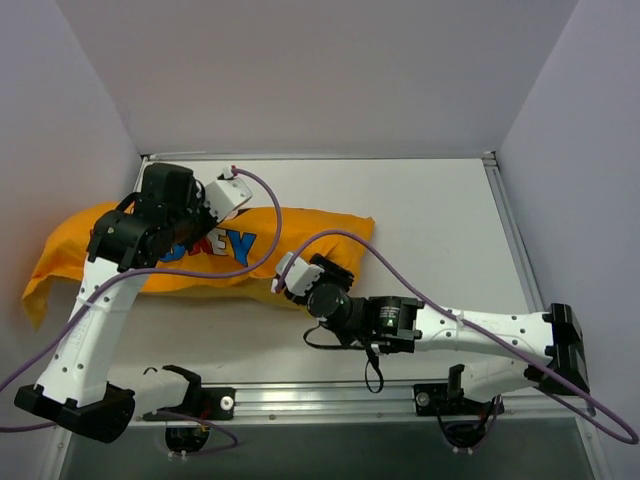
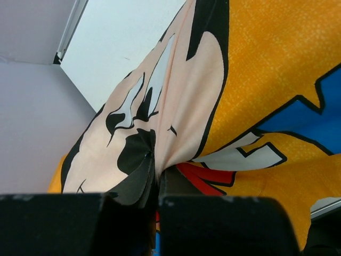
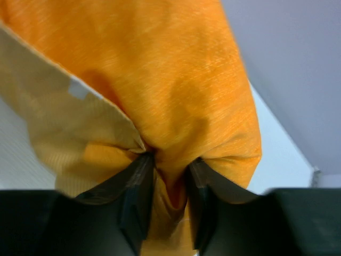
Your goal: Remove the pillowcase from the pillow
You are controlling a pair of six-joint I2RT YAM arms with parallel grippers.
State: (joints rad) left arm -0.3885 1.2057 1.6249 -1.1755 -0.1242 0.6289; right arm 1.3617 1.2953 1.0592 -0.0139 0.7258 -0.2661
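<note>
Above the white counter (image 1: 430, 230), toward its left side, the big orange-yellow cloth pillowcase (image 1: 320, 225) with a mouse face is being held up. The left fingers (image 2: 80, 224) are pinching the mouse picture tight; the right fingers (image 3: 137, 197) are squeezing its orange edge. A hard pull could be tugging thin cloth free. Both arms are reaching low across.
</note>
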